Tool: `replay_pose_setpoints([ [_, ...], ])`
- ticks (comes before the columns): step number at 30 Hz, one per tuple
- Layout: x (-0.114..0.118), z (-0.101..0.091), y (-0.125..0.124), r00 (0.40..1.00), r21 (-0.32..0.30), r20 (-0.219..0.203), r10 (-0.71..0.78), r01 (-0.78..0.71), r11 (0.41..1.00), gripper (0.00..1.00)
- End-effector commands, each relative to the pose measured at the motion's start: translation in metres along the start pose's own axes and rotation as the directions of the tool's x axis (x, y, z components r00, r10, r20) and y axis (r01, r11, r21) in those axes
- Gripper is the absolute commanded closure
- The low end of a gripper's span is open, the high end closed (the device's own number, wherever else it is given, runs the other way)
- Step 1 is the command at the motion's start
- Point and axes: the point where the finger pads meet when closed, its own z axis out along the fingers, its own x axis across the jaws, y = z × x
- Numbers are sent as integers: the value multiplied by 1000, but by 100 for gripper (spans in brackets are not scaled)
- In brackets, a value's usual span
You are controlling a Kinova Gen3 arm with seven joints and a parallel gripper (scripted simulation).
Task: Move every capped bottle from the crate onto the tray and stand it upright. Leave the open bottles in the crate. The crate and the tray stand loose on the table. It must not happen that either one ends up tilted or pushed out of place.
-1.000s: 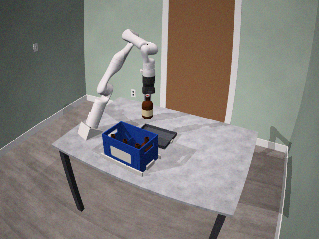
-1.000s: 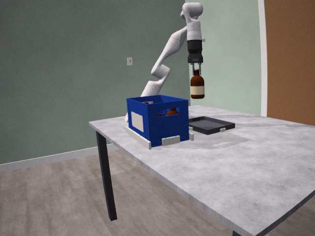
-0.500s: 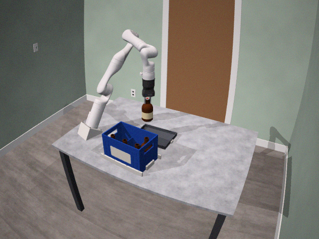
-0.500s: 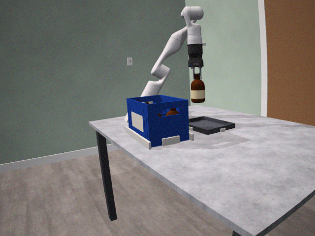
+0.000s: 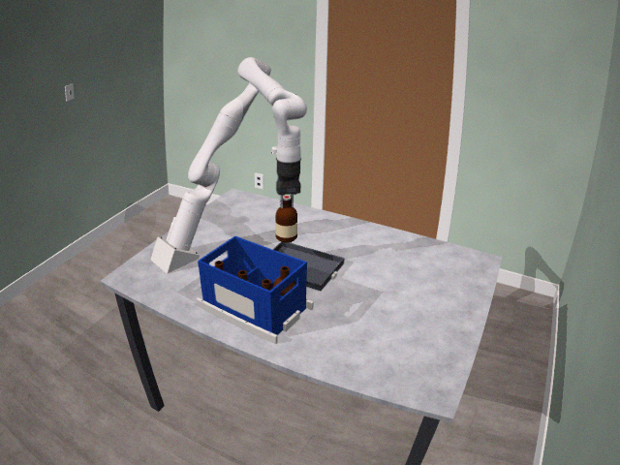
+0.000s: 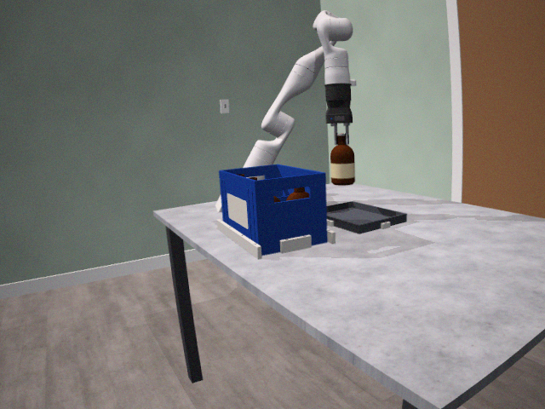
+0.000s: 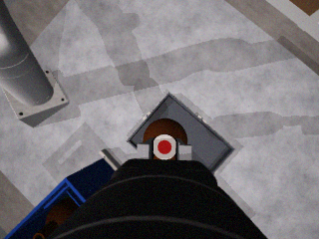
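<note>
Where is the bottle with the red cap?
The bottle hangs upright in the gripper, in the air above the dark tray, just behind the blue crate.

Wrist view: black pincer (image 7: 164, 147) body blocks the lower frame, hiding most of the brown glass bottle w/ red-and-white cap (image 7: 164, 145) and the near part of the dark grey rectangular tray (image 7: 209, 141). Blue plastic crate (image 7: 55, 209) cut off at the bottom-left edge. Exterior view: crate walls hide most of the brown bottles inside (image 6: 299, 193); caps can't be told.
</note>
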Motion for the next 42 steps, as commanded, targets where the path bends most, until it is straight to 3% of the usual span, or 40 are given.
replay_pose_setpoints([
  [1, 1, 8, -2, 1000, 6, -2, -2, 2, 1000, 100],
  [42, 1, 73, -4, 1000, 10, -3, 0, 0, 1000, 100],
])
